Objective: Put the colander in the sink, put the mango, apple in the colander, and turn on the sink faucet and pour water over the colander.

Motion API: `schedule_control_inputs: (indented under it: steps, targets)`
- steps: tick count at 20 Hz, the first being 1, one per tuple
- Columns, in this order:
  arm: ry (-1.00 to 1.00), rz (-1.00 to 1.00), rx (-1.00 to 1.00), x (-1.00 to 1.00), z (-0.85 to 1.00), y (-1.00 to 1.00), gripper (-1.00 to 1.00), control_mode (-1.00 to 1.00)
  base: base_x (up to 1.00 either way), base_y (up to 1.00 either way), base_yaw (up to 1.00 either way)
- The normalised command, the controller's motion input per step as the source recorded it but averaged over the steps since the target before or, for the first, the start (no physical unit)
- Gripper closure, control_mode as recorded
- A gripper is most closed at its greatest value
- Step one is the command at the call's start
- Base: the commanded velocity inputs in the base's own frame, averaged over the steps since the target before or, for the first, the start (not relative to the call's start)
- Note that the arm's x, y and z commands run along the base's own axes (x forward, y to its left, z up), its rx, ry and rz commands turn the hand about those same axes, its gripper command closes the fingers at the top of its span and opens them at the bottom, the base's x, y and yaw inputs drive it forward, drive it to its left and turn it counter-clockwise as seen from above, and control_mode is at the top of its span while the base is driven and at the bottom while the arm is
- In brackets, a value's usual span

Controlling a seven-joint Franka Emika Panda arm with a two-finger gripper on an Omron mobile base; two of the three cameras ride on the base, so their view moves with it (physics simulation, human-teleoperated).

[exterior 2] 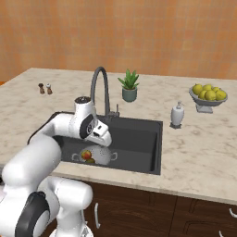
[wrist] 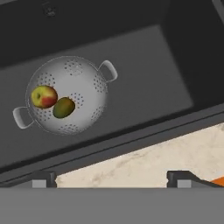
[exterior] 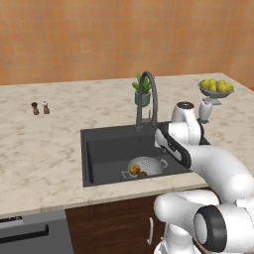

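**Fruit loaded, tap comes next**

The gripper hangs with its jaws wide apart and nothing between them; in the hand view its two dark tips stand well apart over the front lip of the counter, looking down into the sink. From the base cameras the hand sits above the sink's front right part, with the arm's white links bending over the basin.

The colander rests on the sink floor, apart from the walls, its two small handles pointing to opposite sides. Inside it lie the apple and the mango, touching or nearly so, the mango's long axis slanting across the bowl.

By the look of it, the placing steps are done and the water is what remains; no blue stream is visible. The faucet rises from the back rim of the sink, beyond the hand and away from the robot, its arch curving forward over the basin. Its side lever is too small here to read for position. The next move likely carries the open gripper up and back, past the colander, toward the base of the tap.
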Motion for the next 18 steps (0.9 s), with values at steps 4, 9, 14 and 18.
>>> schedule_control_inputs:
  steps: [4,9,14,18]
  targets:
    - [-0.22,0.10,0.03,0.05,0.08,-0.50,-1.00,-1.00,0.00,0.00,0.00]
    - [-0.37,0.12,0.09,0.16,0.15,-0.35,-1.00,-1.00,0.00,0.00,0.00]
    - [-0.33,0.13,0.13,0.38,0.30,-0.14,-1.00,-1.00,0.00,0.00,0.00]
    - [-0.32,0.10,0.09,0.39,0.25,-0.18,-1.00,-1.00,0.00,0.00,0.00]
